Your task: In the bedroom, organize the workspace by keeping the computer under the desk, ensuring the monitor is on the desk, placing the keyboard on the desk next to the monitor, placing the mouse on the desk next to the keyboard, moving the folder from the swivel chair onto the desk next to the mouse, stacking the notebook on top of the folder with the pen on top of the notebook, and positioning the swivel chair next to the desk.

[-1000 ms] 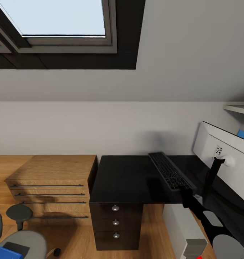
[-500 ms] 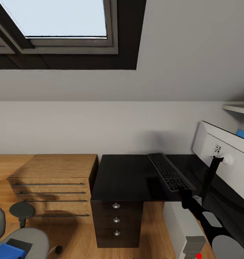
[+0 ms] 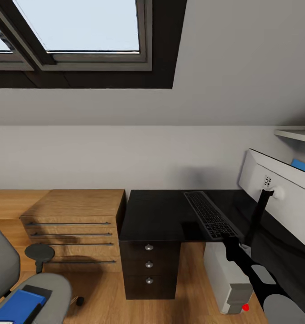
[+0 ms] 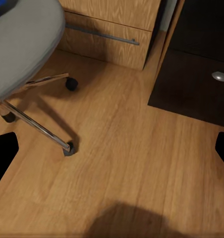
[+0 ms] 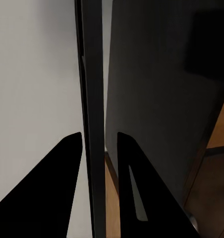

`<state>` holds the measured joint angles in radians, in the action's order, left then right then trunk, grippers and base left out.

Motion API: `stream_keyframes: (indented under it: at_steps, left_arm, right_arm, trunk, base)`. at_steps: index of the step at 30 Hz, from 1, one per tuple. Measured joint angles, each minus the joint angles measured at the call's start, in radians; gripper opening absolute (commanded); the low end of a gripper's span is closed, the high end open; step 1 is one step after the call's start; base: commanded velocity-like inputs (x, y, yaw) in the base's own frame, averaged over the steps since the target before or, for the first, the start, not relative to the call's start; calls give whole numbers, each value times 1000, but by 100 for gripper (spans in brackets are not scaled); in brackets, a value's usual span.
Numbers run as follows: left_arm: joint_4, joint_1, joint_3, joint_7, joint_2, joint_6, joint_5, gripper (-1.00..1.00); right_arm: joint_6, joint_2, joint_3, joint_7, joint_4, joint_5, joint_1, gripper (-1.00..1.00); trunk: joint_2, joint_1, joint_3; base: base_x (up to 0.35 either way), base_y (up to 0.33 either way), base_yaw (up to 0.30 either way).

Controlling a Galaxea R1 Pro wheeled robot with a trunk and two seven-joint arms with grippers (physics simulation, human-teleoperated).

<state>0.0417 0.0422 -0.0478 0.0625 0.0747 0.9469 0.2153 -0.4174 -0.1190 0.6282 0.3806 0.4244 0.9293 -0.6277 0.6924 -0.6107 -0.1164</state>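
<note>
The dark grey keyboard [image 3: 210, 214] lies lengthwise over the right part of the glossy black desk [image 3: 163, 216]. My right gripper [image 3: 229, 240] is shut on its near end. In the right wrist view the keyboard [image 5: 94, 99] runs edge-on between the two black fingers of the right gripper [image 5: 99, 135]. The monitor [image 3: 283, 198] stands at the right, white back toward me. Under the desk sits the light grey computer [image 3: 226, 276]. The grey swivel chair [image 3: 40, 288] is at lower left with the blue folder [image 3: 15, 307] on its seat. My left gripper [image 4: 113, 148] hangs open over the floor.
A low oak chest [image 3: 76, 218] with bar handles stands left of the desk's dark drawer unit [image 3: 149, 270]. The chair's chrome base [image 4: 37, 124] and castors spread over the wooden floor [image 4: 132, 163]. A wall shelf [image 3: 296, 134] juts out above the monitor, under a sloped ceiling.
The whole view has shifted, so more of the swivel chair and folder shows at lower left. The keyboard and my right gripper keep about the same place over the desk.
</note>
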Motion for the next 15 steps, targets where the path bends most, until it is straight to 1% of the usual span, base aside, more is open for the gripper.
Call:
stream_keyframes:
  at_steps: [3, 6, 9, 12, 15]
  left_arm:
    - [0, 0, 0, 0, 0, 0, 0, 100]
    - [0, 0, 0, 0, 0, 0, 0, 100]
    - [0, 0, 0, 0, 0, 0, 1, 100]
    - [1, 0, 0, 0, 0, 0, 1, 100]
    - [1, 0, 0, 0, 0, 0, 0, 100]
  right_arm:
    - [15, 5, 0, -1, 0, 0, 0, -100]
    - [39, 16, 0, -1, -1, -1, 0, -100]
    - [63, 25, 0, 0, -1, 0, 0, -100]
    - [72, 28, 0, 0, -1, -1, 0, -100]
    - [75, 28, 0, 0, -1, -1, 0, -100]
  trunk:
    - [0, 0, 0]
    - [0, 0, 0]
    - [0, 0, 0]
    - [0, 0, 0]
    - [0, 0, 0]
  base:
    - [-14, 2, 0]
    - [-6, 34, 0]
    - [-2, 181, 0]
    - [-1, 239, 0]
    - [0, 118, -13]
